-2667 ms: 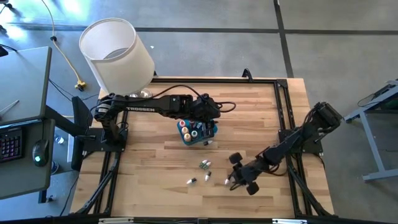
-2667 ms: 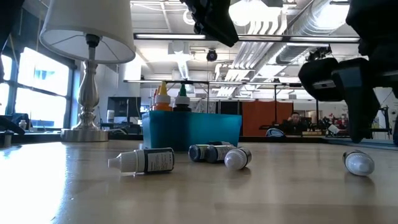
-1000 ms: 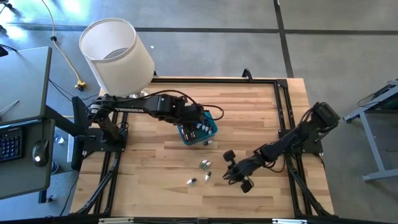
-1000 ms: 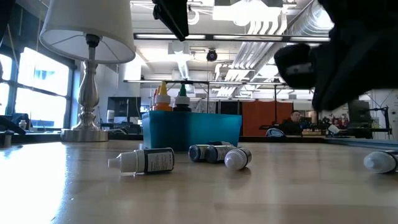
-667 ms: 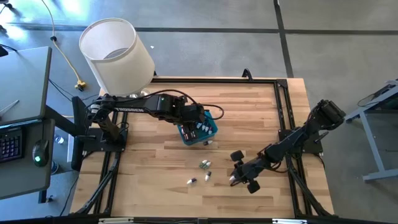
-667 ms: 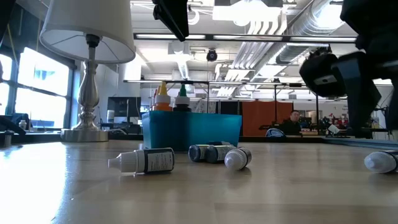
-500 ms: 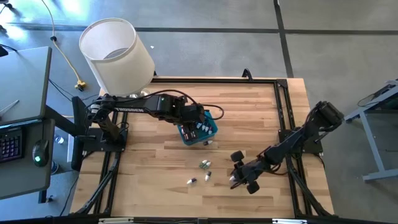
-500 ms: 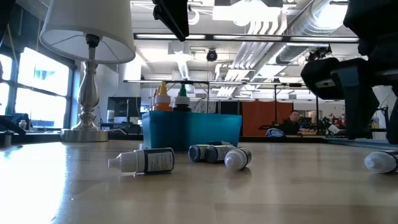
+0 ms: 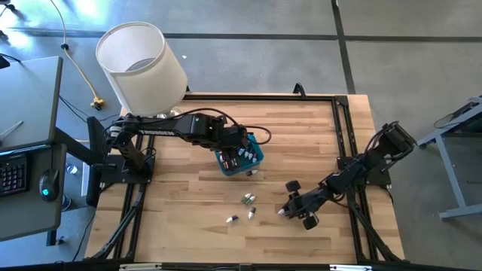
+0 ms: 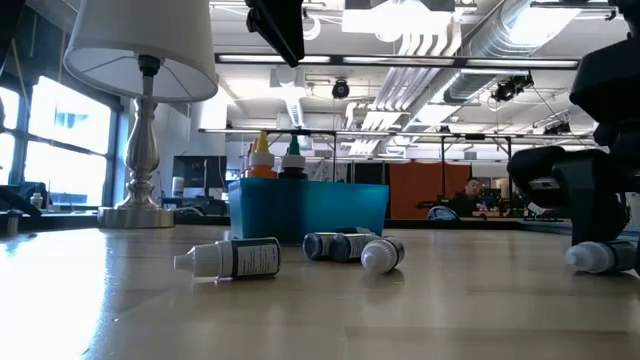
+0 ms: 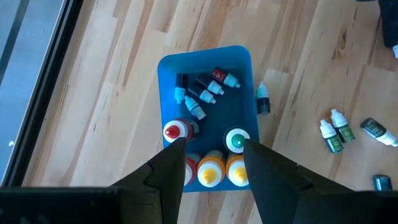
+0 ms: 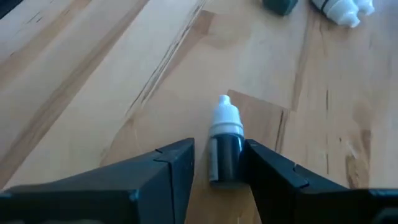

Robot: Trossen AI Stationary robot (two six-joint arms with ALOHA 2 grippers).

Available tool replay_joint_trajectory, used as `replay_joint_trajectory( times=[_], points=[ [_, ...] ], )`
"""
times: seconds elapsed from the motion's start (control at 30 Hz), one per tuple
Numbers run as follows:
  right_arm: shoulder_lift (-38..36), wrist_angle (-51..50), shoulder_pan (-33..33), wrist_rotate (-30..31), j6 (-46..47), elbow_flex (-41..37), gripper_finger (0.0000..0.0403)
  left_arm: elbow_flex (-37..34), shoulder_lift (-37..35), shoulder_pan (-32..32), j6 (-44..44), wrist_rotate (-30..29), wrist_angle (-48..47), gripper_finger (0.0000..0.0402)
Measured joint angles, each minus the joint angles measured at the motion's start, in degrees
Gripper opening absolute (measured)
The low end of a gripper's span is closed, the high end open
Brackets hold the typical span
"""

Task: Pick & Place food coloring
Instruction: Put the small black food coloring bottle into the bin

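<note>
A small dark food coloring bottle (image 12: 224, 148) with a white cap lies on its side on the wood table. My right gripper (image 12: 219, 163) is down at the table, open, with one finger on each side of that bottle (image 10: 598, 257). Whether they touch it cannot be told. My left gripper (image 11: 211, 158) hangs open above the teal bin (image 11: 208, 68) and holds nothing. Several bottles stand or lie in the bin. Other bottles (image 9: 247, 199) lie loose on the table between the bin (image 9: 239, 159) and my right gripper (image 9: 287, 211).
A lamp with a white shade (image 9: 141, 64) stands at the table's far left corner, on a metal base (image 10: 138, 212). One bottle (image 11: 263, 99) lies right beside the bin. A black frame (image 9: 343, 128) runs along the table's edges. People sit in the room behind.
My right gripper has moved down from just above the table, and slightly toward the table's right edge. Its open fingers now straddle the lying bottle. The left arm has stayed over the bin.
</note>
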Motion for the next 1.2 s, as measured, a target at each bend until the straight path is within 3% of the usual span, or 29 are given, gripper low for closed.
replay_joint_trajectory(
  times=[0.37,0.53,0.67,0.73,0.87,1.0,1.2],
  points=[
    [0.15,8.72,-3.78,2.0,-4.46,0.44,0.0064,-0.05,-0.36,0.0,-1.71,0.83,-0.56,0.0156],
    [-0.11,22.24,-8.65,14.52,-20.34,4.14,0.0082,0.37,-2.87,0.0,-2.92,1.17,-4.1,0.0156],
    [-0.07,25.39,-17.76,24.11,-28.93,10.8,0.009,0.92,-5.11,0.0,-4.23,1.07,-4.17,0.0156],
    [0.07,20.27,-23.12,21.7,-29.01,15.0,0.0086,1.02,-5.52,0.0,-4.23,1.32,-3.06,0.0156],
    [2.11,-6.2,-32.3,9.42,-22.41,24.27,0.0078,0.89,-6.01,0.0,-4.21,1.43,-5.54,0.0156],
    [5.68,-25.85,-37.12,3.76,-19.73,32.14,0.0083,0.77,-5.99,-0.02,-4.27,-3.27,-7.01,0.0156],
    [10.88,-27.91,-39.6,-2.43,-24.71,35.22,0.0109,0.79,-5.99,0.0,-4.23,-9.43,-7.01,0.0156]
  ],
)
